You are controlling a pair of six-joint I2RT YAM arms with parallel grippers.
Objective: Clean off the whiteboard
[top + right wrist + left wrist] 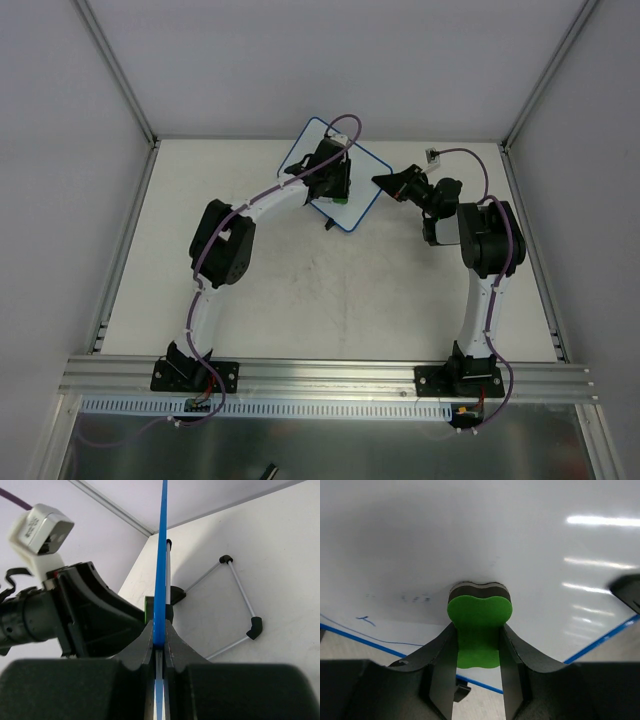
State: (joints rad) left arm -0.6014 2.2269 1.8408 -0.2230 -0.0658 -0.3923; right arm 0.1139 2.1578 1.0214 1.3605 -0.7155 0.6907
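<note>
Left gripper [479, 632] clamping eraser [480, 614], whiteboard [470, 530] faintly marked

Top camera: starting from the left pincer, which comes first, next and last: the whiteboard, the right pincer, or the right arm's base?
1. whiteboard, directly under the left pincer, which holds the green eraser on it.
2. right pincer, just to the right, clamped on the board's edge.
3. right arm's base, far off, bottom right of the view.
</note>
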